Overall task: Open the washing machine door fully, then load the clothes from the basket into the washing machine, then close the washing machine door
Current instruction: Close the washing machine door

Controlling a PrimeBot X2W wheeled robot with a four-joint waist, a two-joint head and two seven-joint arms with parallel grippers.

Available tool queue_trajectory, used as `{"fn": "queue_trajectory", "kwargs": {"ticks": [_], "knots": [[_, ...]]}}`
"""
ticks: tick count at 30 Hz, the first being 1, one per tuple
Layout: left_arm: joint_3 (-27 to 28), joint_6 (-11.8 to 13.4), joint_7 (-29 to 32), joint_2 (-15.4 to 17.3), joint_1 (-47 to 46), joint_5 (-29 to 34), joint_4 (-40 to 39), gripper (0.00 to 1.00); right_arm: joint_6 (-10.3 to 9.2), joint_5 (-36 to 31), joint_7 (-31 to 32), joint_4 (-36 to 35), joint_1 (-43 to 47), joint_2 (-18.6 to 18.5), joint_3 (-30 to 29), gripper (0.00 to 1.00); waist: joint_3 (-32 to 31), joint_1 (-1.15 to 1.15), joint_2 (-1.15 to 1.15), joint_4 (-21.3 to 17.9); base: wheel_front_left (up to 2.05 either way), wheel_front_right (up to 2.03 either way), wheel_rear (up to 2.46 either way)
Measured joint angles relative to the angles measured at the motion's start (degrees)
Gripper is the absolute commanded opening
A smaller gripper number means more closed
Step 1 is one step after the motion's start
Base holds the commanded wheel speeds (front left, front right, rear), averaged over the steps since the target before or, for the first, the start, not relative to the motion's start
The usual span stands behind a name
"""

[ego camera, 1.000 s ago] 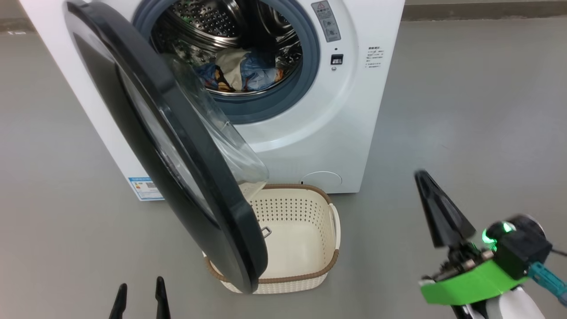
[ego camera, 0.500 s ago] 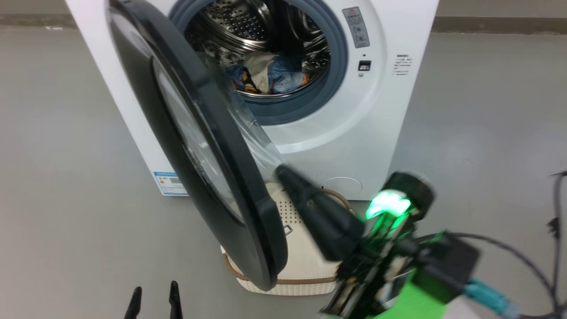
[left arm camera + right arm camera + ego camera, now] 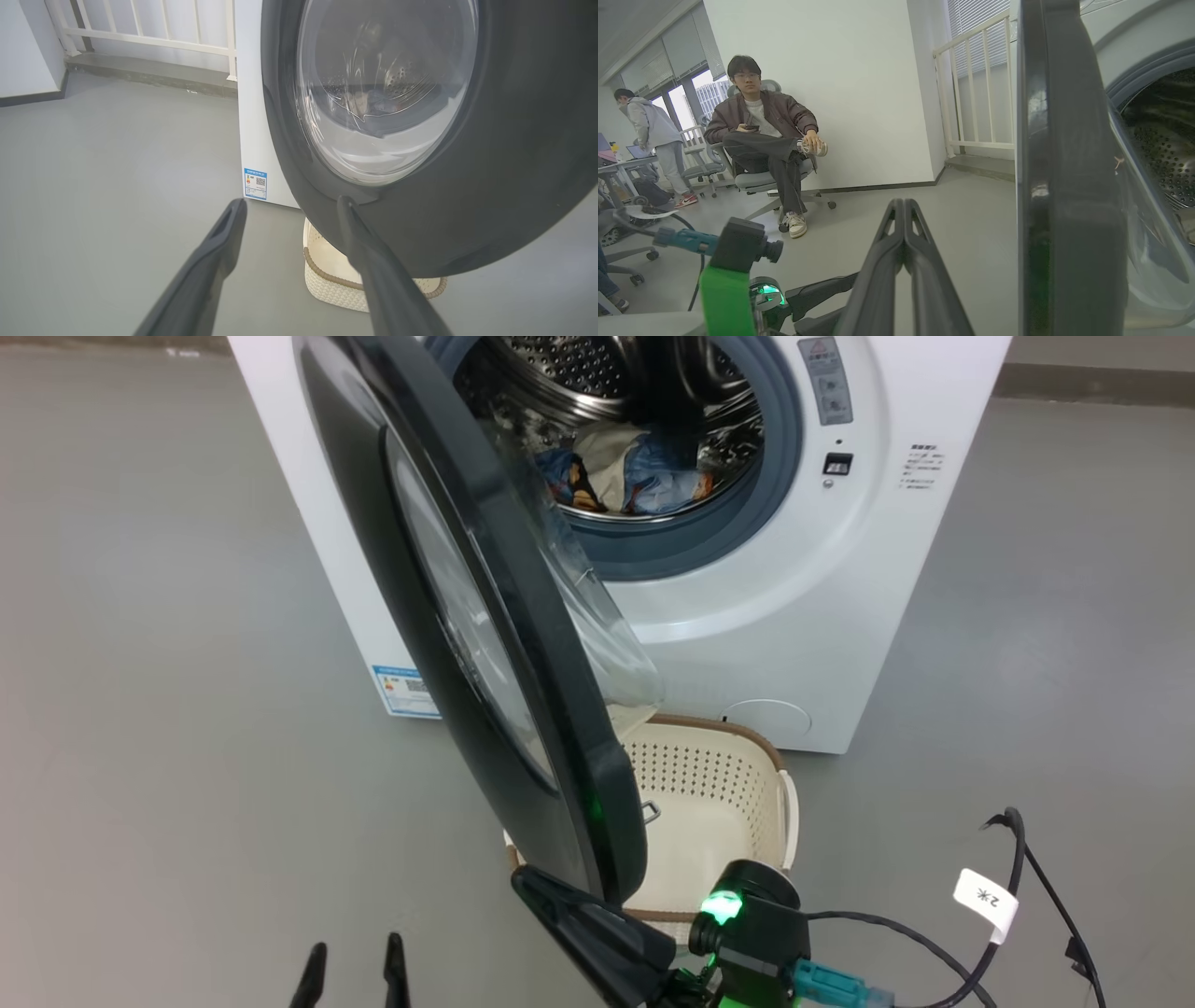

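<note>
The washing machine (image 3: 747,616) stands with its round black door (image 3: 485,616) swung partly open, edge-on toward me. The clothes (image 3: 635,471), blue and cream, lie inside the steel drum. The cream basket (image 3: 738,784) sits on the floor below the door, with no clothes showing in it. My right gripper (image 3: 527,885) is shut on nothing, its tip just beside the door's lower rim on the outer side. In the right wrist view the shut fingers (image 3: 903,219) sit left of the door's edge (image 3: 1064,186). My left gripper (image 3: 289,205) is open, low in front of the door's outer face (image 3: 514,163).
Grey floor surrounds the washer. A black cable with a white tag (image 3: 985,896) trails at the lower right. A white railing (image 3: 140,32) runs behind the washer. One person sits on an office chair (image 3: 766,140) by the white wall, another stands at a desk (image 3: 654,130).
My right gripper has swung from the right of the basket down and left to the door's lower rim, still shut. The head camera has turned, shifting the washer right. The door's angle looks unchanged.
</note>
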Motion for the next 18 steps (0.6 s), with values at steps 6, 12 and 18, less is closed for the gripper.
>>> {"fn": "queue_trajectory", "kwargs": {"ticks": [6, 12, 18], "knots": [[-1.7, 0.8, 0.0, 0.0, -0.1, -1.1, 0.0, 1.0, 0.0, 0.1, 0.0, 2.0, 0.0, 0.1, -1.6, 0.0, 1.2, 0.0, 0.0, 1.6, 0.0, 0.0, 0.0], [-2.7, 1.7, 0.0, 0.0, -0.5, -1.6, -0.1, 1.0, 0.0, 0.1, 0.0, 2.3, 0.0, -0.3, -4.1, 0.0, 2.3, 0.0, 0.0, 3.4, 0.0, 0.0, 0.0], [-3.6, 1.9, 0.0, 0.0, -0.7, -2.0, -0.6, 1.0, 0.0, 0.2, 0.0, 2.4, 0.7, -1.0, -6.9, 0.0, 4.0, 0.0, 0.0, 4.8, 0.0, 0.0, 0.0]]}}
